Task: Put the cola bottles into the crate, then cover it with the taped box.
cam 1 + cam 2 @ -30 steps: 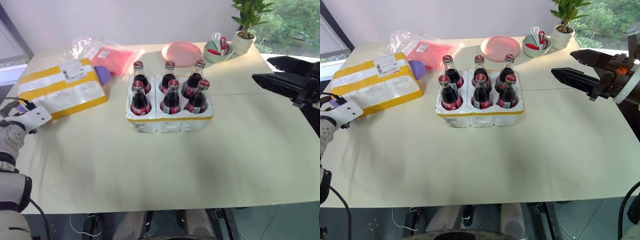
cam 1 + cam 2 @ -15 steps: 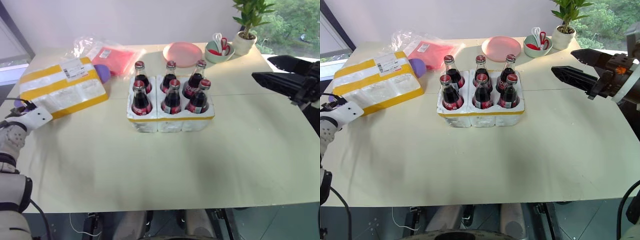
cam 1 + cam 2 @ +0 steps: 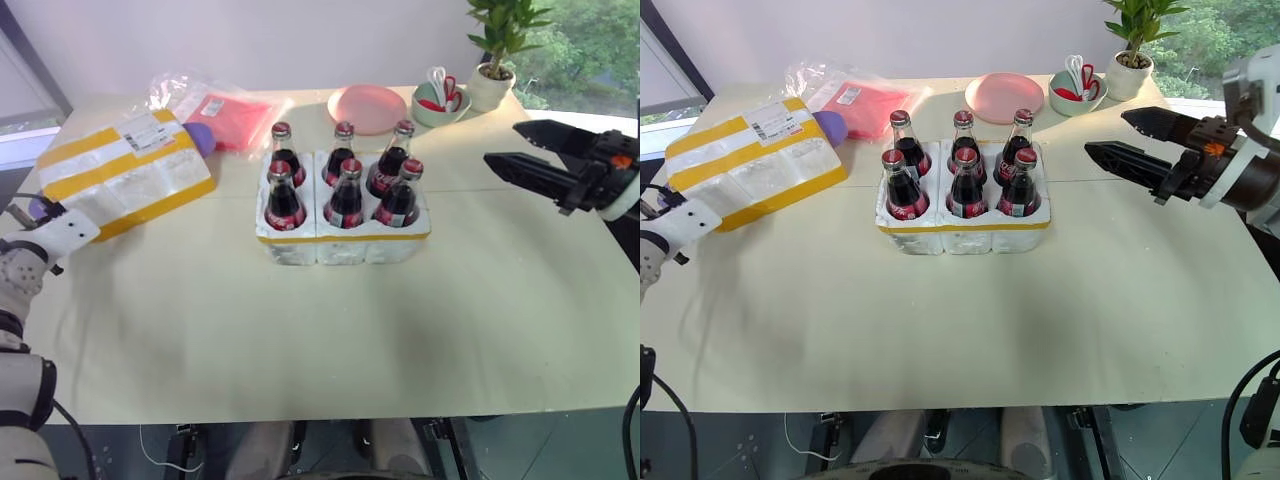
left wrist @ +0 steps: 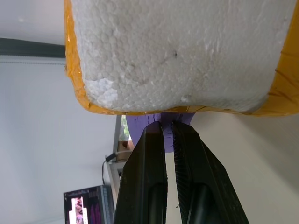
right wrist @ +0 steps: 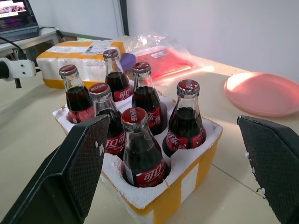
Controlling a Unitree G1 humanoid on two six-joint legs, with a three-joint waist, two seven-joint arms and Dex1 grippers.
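Cola bottles (image 3: 345,186), all six upright in the crate (image 3: 343,236) at mid-table. Your taped box (image 3: 125,172) lies far left, long axis running left-near to right-far. Left gripper (image 4: 168,128) is pinched together at its near-left end; right gripper (image 3: 1118,138) gapes wide, right of the crate.

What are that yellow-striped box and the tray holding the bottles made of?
The taped box looks like white foam, grainy and beaded on its bare end, wrapped in glossy yellow tape. The crate seems the same matte, crumbly-edged foam with one yellow band. The cola bottles look like shiny clear glass.
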